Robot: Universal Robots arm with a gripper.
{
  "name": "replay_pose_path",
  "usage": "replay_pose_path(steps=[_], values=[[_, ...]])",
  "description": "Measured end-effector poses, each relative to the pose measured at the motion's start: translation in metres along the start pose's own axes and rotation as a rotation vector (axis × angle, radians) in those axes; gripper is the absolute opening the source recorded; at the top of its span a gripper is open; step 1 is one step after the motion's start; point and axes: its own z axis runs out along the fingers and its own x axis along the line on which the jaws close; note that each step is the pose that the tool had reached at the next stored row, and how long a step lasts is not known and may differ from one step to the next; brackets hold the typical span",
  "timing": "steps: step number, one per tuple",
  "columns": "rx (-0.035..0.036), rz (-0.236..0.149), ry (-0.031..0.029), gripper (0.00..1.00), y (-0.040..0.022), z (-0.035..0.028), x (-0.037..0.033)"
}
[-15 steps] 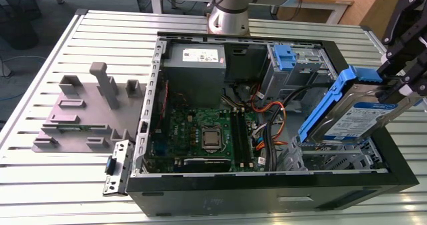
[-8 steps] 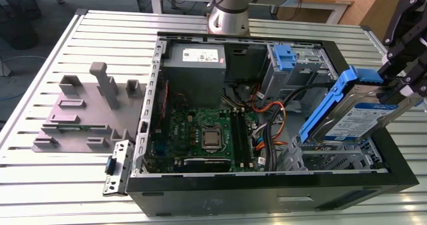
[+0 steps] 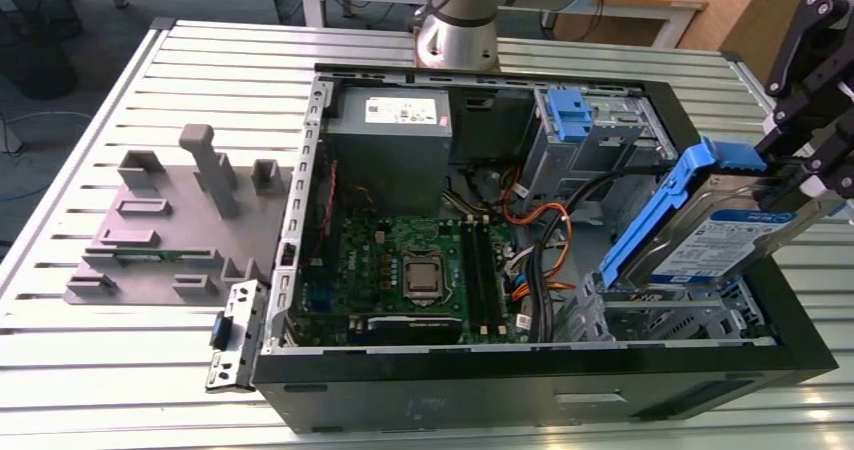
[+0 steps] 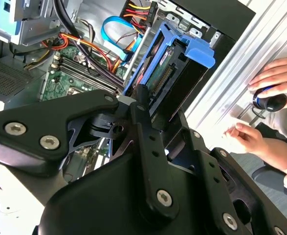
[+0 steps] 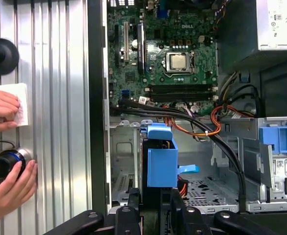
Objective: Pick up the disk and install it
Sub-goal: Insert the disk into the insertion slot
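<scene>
Gripper (image 3: 809, 170) clamped on the upper end of the disk (image 3: 721, 225).

Exterior view: the disk is tilted steeply with its label outward. Its lower end is over the metal drive cage (image 3: 667, 320), at the exterior view's right of the open computer case (image 3: 534, 380). Motherboard (image 3: 400, 270) and power supply (image 3: 390, 120) are inside. A grey fixture (image 3: 174, 230) stands on the slatted table (image 3: 107, 350).

Second wrist view: gripper (image 4: 158, 110) flanks the disk (image 4: 175, 73), whose connector edge shows here. A person's hand (image 4: 280, 78) rests on the table beside the case.

First wrist view: the disk (image 5: 162, 164) is seen end-on, its blue carrier over the open cage. One hand (image 5: 1, 110) is on a white cloth (image 5: 18, 100). The other hand (image 5: 9, 188) cups a black cylinder (image 5: 6, 164).
</scene>
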Motion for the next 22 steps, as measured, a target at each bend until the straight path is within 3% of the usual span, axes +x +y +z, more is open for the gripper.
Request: replay_pose_path(steps=[7,22], values=[[0.0000,0.000,0.0001,0.35,-0.0001,0.0044,0.0002],[0.0000,0.000,0.0002,0.35,-0.0002,0.0066,0.0000]])
